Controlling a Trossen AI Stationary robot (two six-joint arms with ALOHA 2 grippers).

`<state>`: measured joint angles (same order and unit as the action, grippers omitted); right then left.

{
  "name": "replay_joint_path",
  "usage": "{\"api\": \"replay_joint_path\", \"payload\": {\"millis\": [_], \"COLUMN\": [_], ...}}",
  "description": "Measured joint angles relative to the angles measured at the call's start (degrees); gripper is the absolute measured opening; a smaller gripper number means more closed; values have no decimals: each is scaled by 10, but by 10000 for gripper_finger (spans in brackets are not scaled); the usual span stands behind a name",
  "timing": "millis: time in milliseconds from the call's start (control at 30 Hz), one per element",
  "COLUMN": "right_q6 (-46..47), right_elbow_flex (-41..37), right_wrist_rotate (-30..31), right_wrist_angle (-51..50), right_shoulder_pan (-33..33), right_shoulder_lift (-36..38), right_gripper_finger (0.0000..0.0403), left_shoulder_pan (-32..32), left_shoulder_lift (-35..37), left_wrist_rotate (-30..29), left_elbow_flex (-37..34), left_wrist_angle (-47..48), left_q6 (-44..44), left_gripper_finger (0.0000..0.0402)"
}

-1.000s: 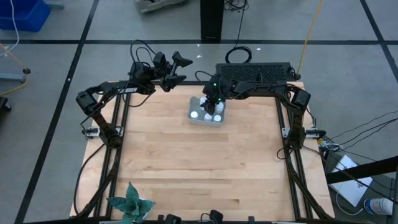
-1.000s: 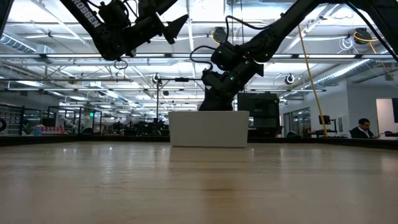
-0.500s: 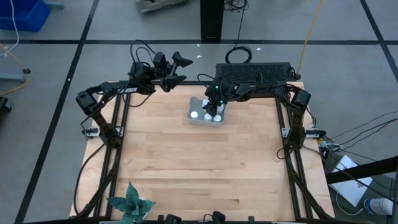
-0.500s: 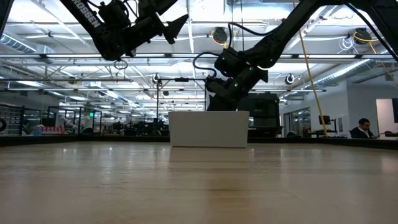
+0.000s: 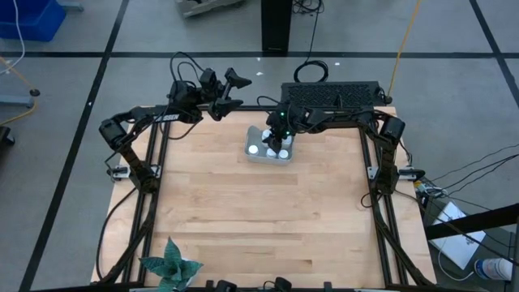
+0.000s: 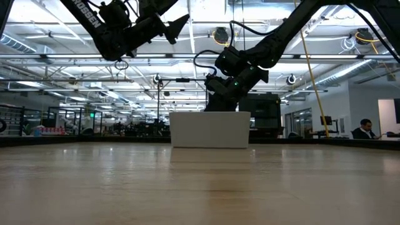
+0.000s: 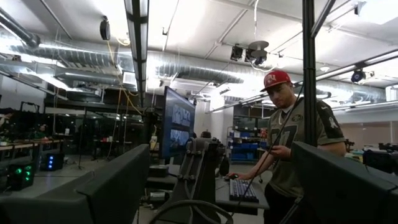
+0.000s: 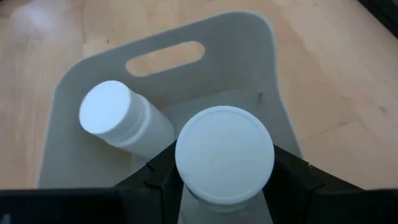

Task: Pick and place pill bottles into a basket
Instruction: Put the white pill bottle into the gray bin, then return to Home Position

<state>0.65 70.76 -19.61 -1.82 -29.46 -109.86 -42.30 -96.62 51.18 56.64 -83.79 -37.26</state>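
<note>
The light grey basket (image 5: 268, 149) stands at the middle of the table's far side, with several white-capped pill bottles in it. My right gripper (image 5: 279, 138) reaches down into the basket's far part, shut on one pill bottle (image 8: 224, 154). Beside it another bottle (image 8: 118, 119) stands on the basket floor near the wall with the handle slot (image 8: 165, 57). In the low view the basket's wall (image 6: 209, 130) hides the bottles and the right fingertips. My left gripper (image 5: 233, 88) is open, raised beyond the table's far left edge, with nothing in it. My right gripper pinches the bottle's body just under its round cap (image 8: 186, 190), one finger (image 8: 146, 177) on each side. The fingers slant down from the table's far right side. The bottle sits inside the basket walls with its cap up and tilted; what its base rests on is hidden.
A green paper plant (image 5: 170, 264) sits at the table's near left corner. A dark keyboard (image 5: 332, 93) lies at the far edge behind the basket. A person (image 7: 292, 143) stands beyond the table in the left wrist view. Bare wood (image 5: 259, 211) fills the table's middle and near part.
</note>
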Motion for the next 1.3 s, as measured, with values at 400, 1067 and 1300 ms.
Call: {"api": "replay_joint_path", "payload": {"millis": [400,1067,1300], "right_q6": [10,26,29], "right_elbow_flex": [0,0,0], "right_wrist_rotate": [18,15,16], "right_wrist_angle": [3,42,56], "right_shoulder_pan": [7,7,7], "right_shoulder_lift": [0,0,4], "right_gripper_finger": [184,193,192], "left_shoulder_pan": [0,0,0], "left_shoulder_lift": [0,0,0], "left_wrist_rotate": [0,2,4], "left_elbow_flex": [0,0,0], "left_wrist_angle": [0,0,0], "left_q6": [0,-1,-1], "left_gripper_finger": [395,395,395]}}
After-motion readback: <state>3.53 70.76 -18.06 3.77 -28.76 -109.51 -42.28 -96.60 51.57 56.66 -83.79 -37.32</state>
